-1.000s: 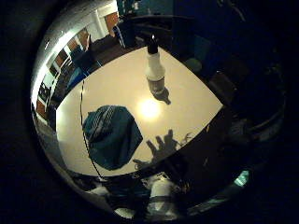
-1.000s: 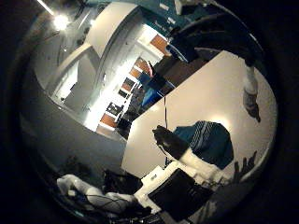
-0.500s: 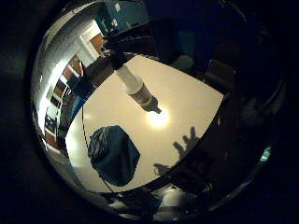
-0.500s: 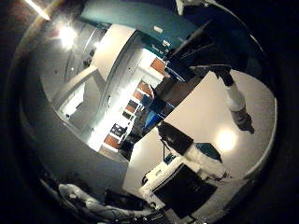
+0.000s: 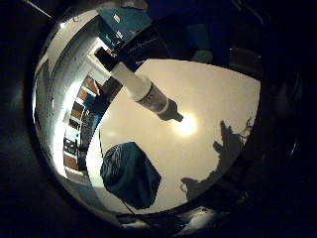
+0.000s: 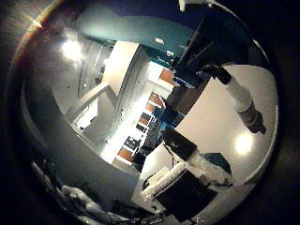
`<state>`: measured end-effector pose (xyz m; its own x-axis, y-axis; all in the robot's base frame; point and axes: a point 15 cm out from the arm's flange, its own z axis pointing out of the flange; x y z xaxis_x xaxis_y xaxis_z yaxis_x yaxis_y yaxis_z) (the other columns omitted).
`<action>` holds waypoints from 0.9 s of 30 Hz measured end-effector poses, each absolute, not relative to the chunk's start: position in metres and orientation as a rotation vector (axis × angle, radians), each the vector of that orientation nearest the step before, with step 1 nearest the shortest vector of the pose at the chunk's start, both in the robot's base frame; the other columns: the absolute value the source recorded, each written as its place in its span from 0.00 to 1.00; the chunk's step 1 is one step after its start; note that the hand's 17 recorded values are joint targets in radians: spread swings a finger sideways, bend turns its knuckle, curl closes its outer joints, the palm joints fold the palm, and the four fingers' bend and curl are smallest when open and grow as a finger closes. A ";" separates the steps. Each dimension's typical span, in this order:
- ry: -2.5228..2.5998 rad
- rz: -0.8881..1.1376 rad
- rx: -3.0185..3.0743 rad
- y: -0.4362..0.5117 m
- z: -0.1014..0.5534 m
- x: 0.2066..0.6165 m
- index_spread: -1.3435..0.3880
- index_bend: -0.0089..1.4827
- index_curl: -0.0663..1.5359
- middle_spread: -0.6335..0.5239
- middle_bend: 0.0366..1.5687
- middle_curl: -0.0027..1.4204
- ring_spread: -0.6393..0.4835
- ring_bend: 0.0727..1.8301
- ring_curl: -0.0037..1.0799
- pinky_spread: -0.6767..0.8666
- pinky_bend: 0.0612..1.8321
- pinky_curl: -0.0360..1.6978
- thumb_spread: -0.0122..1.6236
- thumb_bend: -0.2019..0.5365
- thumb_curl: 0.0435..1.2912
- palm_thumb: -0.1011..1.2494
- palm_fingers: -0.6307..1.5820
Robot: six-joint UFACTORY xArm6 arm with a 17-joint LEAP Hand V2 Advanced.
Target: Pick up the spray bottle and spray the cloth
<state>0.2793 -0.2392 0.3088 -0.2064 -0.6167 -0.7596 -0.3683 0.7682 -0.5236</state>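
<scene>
The table (image 5: 218, 94) is the biggest thing here, a pale bare top with a bright lamp glare (image 5: 185, 125) on it, and everything the task needs sits on it. Next in size is the cloth (image 5: 130, 174), a dark teal bundle lying crumpled near one edge of the table, well apart from the bottle. The spray bottle (image 5: 142, 91) stands on its base on the table beside the glare, a white body with a dark label band and a black spray head at the top; nothing touches it and it is clear of the cloth on all sides. The hand (image 6: 197, 168) shows only in the thumb-side view, as white and black parts reaching in from the edge; from that glimpse I cannot tell whether the fingers are straight or curled, only that they hold nothing, and its shadow (image 5: 223, 153) falls on bare table away from the bottle. The step in hand looks like the reach, with the grasp not yet begun. To do it well, bring the palm in square to the bottle's white body, below the head and above the label band, so the fingers can wrap the cylinder. Approach from the side away from the cloth, close slowly so the tall narrow bottle is not knocked over, and lift straight up before turning the nozzle toward the cloth.
</scene>
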 end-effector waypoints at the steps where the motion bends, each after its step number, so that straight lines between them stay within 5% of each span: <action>1: 1.824 -0.263 -0.756 -0.241 0.303 0.280 0.63 0.12 0.23 0.68 0.10 0.23 0.77 0.18 0.26 0.70 0.41 0.04 0.67 0.24 0.27 0.56 0.33; 27: 1.820 -0.116 -0.699 -0.253 0.229 0.312 0.67 0.11 0.23 0.70 0.11 0.24 0.77 0.20 0.25 0.70 0.40 0.03 0.68 0.24 0.26 0.53 0.34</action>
<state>0.3115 -0.2530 0.2290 -0.1970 -0.5132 -0.8354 -0.4032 0.8191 -0.4081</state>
